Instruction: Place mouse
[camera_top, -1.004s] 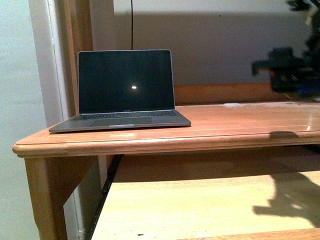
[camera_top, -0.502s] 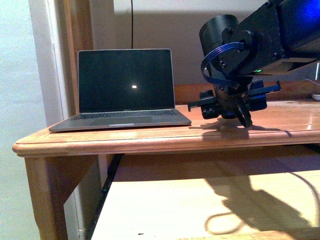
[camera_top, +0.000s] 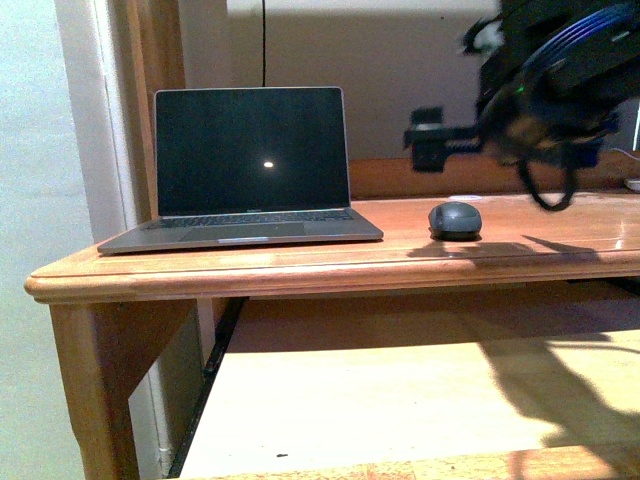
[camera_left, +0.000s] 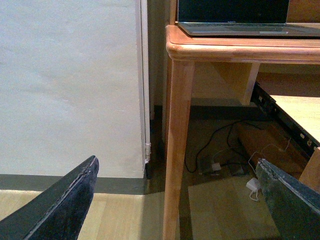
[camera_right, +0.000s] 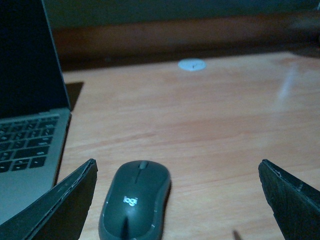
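Left wrist view: left claw (camera_left: 176, 165) wide, empty, low beside bench (camera_left: 225, 50). Front view: laptop (camera_top: 245, 170); mouse (camera_top: 455, 220), marked "logi", on bench just right of it; right claw (camera_right: 176, 165) wide, empty, raised since half a second ago.

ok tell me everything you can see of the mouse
The mouse is small, dark grey, matte and dome-shaped, with a scroll wheel and pale logo on top. It lies flat on the wooden desk, right of the laptop and apart from it. The open right gripper hangs above without touching it.
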